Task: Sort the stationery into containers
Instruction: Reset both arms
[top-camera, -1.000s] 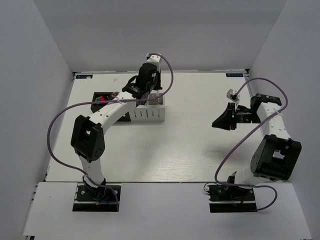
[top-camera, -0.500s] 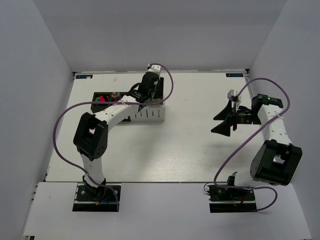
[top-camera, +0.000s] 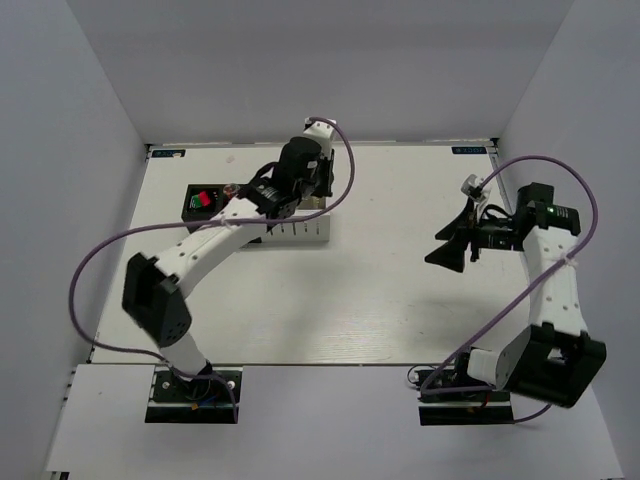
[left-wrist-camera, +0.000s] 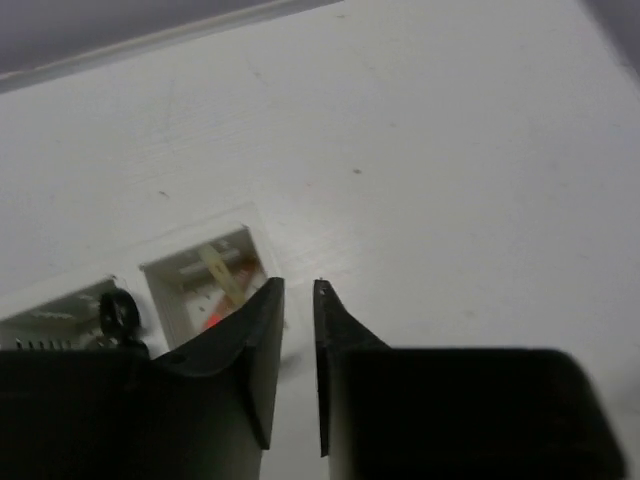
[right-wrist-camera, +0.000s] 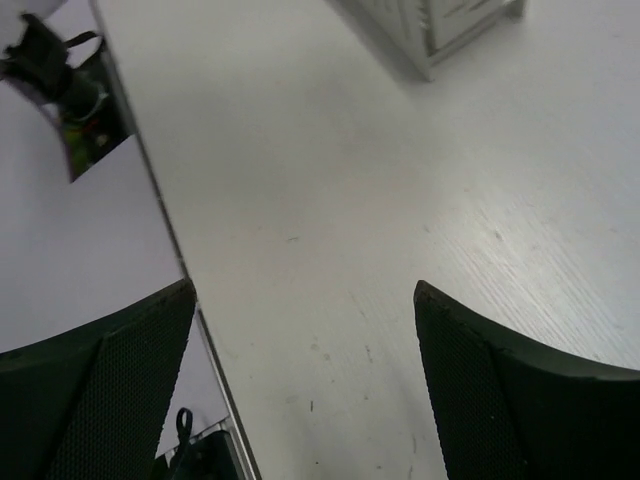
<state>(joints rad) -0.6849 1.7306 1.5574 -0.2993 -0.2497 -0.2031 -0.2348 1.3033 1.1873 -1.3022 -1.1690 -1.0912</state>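
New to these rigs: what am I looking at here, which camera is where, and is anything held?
Two robot arms are bolted at the near edge of a white table, each ending in a two-finger gripper. The wide picture looks down from above and behind them; the other two come from cameras on the wrists. On the table stands a row of small desk holders, black and white; the black end holder shows something red and green inside. The left gripper hangs over the row's white end, jaws a narrow gap apart, nothing between them; below it a yellow pencil sits in a white compartment. The right gripper is wide open and empty over bare table.
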